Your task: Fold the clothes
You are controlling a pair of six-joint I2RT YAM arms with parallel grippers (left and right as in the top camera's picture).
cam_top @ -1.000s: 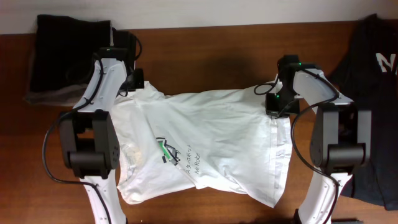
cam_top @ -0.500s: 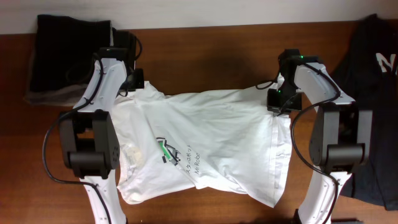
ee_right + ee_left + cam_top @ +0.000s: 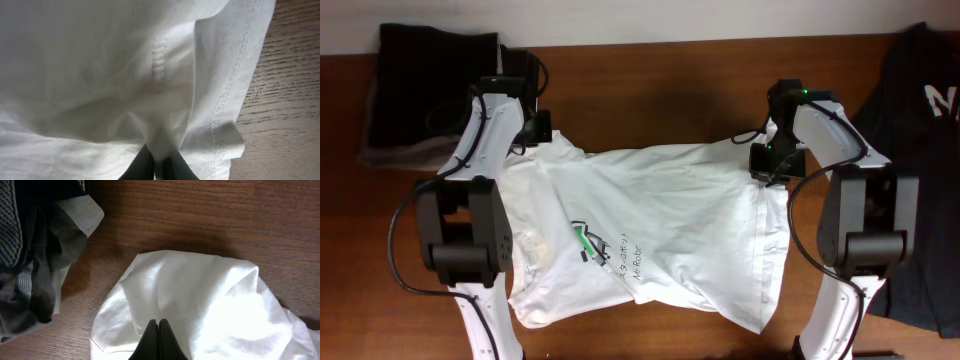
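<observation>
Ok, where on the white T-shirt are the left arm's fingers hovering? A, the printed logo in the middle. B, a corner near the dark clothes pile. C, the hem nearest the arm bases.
B: in the left wrist view the left fingers are shut above a corner of the white T-shirt, near the dark clothes pile and well away from the printed logo.

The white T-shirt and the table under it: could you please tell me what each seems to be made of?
White T-shirt: probably cotton knit, soft and matte; it creases loosely and its hem shows stitched seams. Table: wood or wood-look veneer, dark brown, low sheen; grain lines run along it, but solid or laminate is unclear.
</observation>
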